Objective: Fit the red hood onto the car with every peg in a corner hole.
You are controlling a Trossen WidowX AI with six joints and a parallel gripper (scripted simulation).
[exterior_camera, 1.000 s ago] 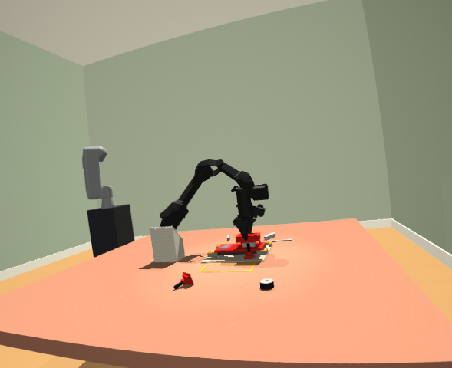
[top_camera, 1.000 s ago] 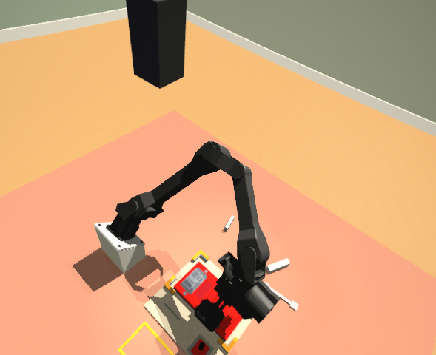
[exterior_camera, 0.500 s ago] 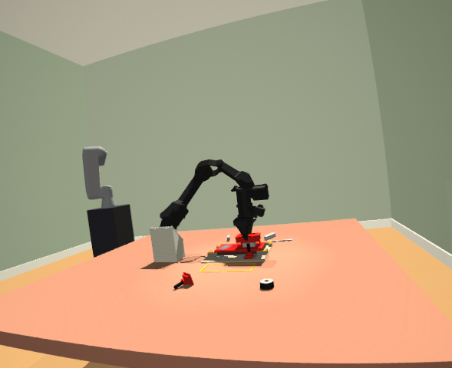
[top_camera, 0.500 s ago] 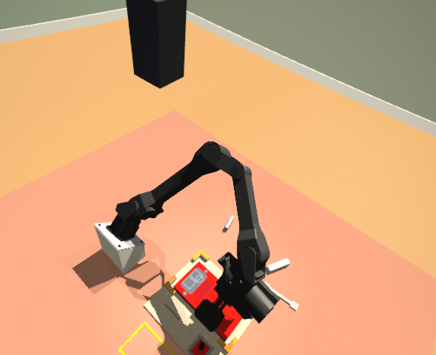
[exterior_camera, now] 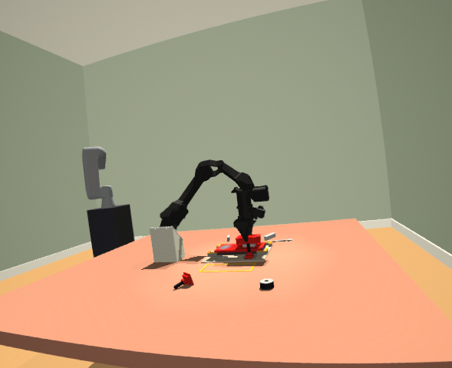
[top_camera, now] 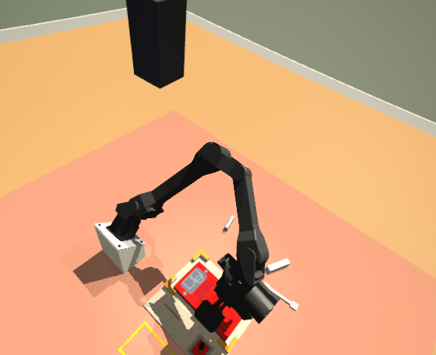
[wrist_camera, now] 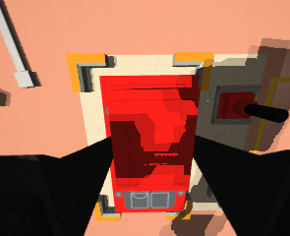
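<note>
My gripper points down over the car, its fingers shut on the two long sides of the red hood. The hood is level and roughly lined up with the red chassis, over its middle. It is on or just above the deck; any small gap cannot be told. The chassis sits in the jig between orange corner brackets. The hood covers the engine block from above in the wrist view. The pegs and corner holes are hidden, so whether they meet cannot be seen.
A small red part with a black stem stands on the jig beside the chassis. White bars and a white rod lie nearby. A wheel and a red piece lie in front, past the yellow outline.
</note>
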